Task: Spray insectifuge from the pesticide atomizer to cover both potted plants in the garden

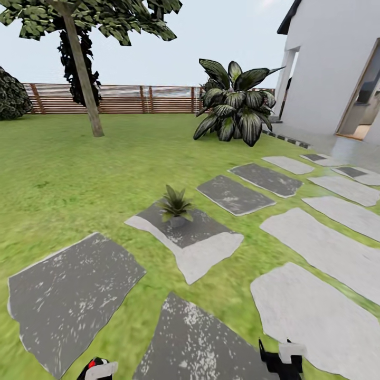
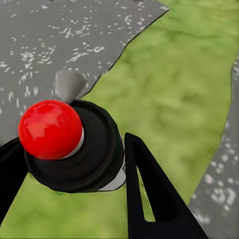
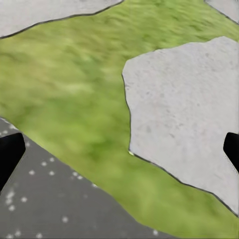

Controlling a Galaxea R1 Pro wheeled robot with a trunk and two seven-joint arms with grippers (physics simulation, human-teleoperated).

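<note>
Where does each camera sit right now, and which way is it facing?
Head view: high, facing forward-down the stepping stones to a potted plant; both arms' ends at the lower edge.
Left wrist view: along dark fingers around the red-topped atomizer, above grass.
Right wrist view: down between spread fingers.
Shared: lawn and stones.
</note>
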